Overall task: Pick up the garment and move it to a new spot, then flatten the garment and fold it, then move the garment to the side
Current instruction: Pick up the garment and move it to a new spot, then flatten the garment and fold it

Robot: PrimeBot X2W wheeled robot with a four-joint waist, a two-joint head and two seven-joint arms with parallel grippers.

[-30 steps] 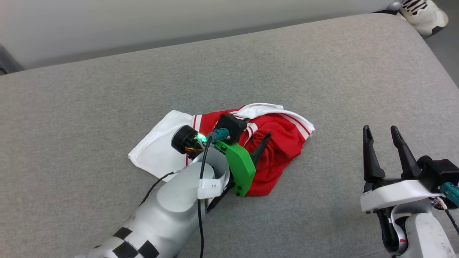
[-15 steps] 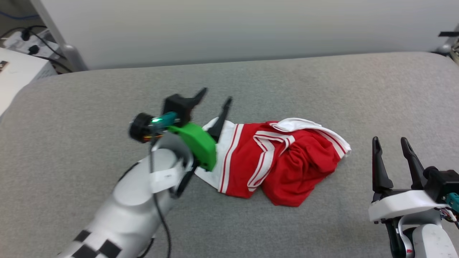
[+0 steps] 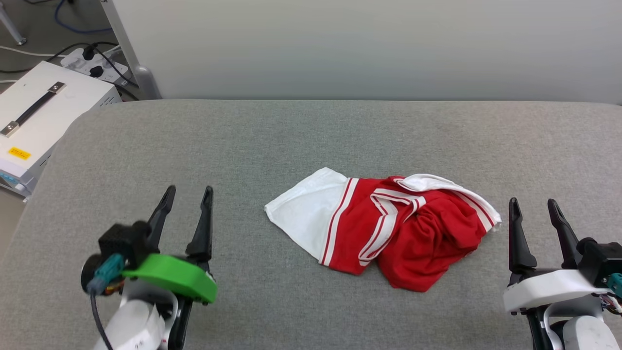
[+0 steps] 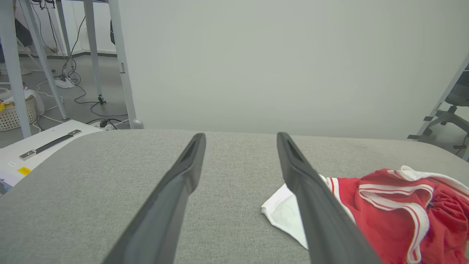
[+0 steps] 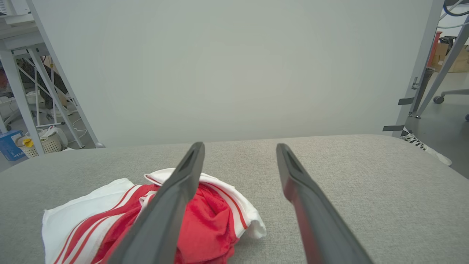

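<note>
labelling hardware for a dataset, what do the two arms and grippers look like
The left gripper and right gripper each have two long, tapering dark fingers. The left wrist carries a green plate and a teal plug with a black cable; the right wrist has a white plate.

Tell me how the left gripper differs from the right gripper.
The left gripper wears a green cover; the right gripper a white cover. The left gripper stands apart from the garment, off its white sleeve; the right gripper close beside its red bunched end. Both are open and empty.
</note>
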